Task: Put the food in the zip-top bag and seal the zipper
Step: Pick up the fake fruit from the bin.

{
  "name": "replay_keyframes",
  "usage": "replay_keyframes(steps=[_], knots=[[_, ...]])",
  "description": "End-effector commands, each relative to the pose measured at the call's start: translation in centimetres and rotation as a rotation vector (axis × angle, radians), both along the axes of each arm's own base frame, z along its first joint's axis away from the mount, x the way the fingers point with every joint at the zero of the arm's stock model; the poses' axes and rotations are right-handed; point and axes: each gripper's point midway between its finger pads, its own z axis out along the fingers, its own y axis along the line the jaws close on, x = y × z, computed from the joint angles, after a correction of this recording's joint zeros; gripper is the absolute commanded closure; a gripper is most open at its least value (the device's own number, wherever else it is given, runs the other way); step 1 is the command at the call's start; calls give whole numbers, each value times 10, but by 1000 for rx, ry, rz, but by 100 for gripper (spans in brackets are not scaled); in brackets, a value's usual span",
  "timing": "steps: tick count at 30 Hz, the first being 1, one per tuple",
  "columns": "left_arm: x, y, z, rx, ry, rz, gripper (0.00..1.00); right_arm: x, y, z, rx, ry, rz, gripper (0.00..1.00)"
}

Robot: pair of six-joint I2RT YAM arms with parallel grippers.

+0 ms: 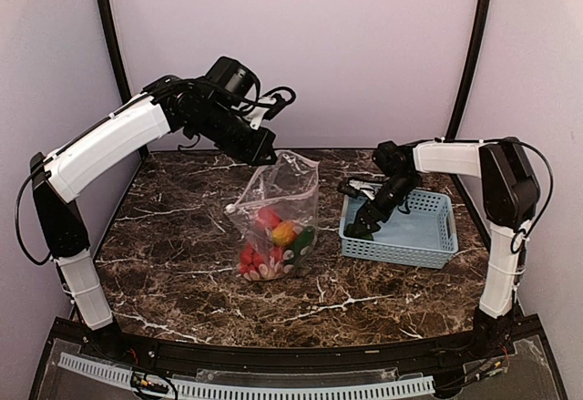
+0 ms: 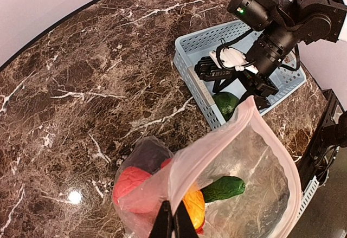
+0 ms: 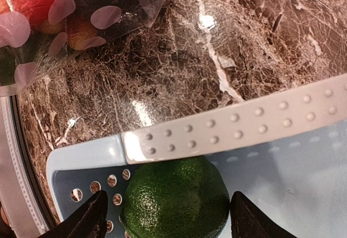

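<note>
The clear zip-top bag (image 1: 276,201) hangs upright at the table's middle, its bottom resting on the marble. My left gripper (image 1: 264,152) is shut on its pinkish zipper edge (image 2: 217,140) and holds the mouth open; its fingertips (image 2: 173,224) pinch the plastic. Inside the bag lie red strawberries (image 2: 133,186), an orange piece (image 2: 194,208) and a green vegetable (image 2: 225,188). My right gripper (image 1: 366,225) is open, low in the blue basket (image 1: 428,236). Its fingers stand on either side of a round green piece (image 3: 176,200).
The blue basket's rim (image 3: 244,121) crosses the right wrist view just beyond the green piece. The bag (image 3: 81,10) lies beyond that rim on the marble. Purple walls close the back and both sides.
</note>
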Motion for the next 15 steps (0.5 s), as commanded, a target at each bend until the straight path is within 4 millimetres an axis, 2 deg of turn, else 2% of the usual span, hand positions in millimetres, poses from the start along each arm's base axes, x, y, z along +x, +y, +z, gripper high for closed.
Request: replay_keyframes(steps=[1, 5, 9, 12, 15], knots=[[-10, 10, 16, -29, -9, 4, 99, -10, -1, -14, -46, 38, 12, 26], [-11, 10, 14, -28, -5, 4, 99, -8, -5, -15, -75, 26, 3, 29], [-12, 10, 14, -31, -4, 4, 99, -4, -17, -16, -142, -13, -6, 37], [-12, 10, 13, -32, -2, 4, 99, 0, -22, -3, -156, -56, -12, 44], [-12, 9, 12, -36, -1, 3, 99, 5, -25, 18, -143, -103, -27, 48]])
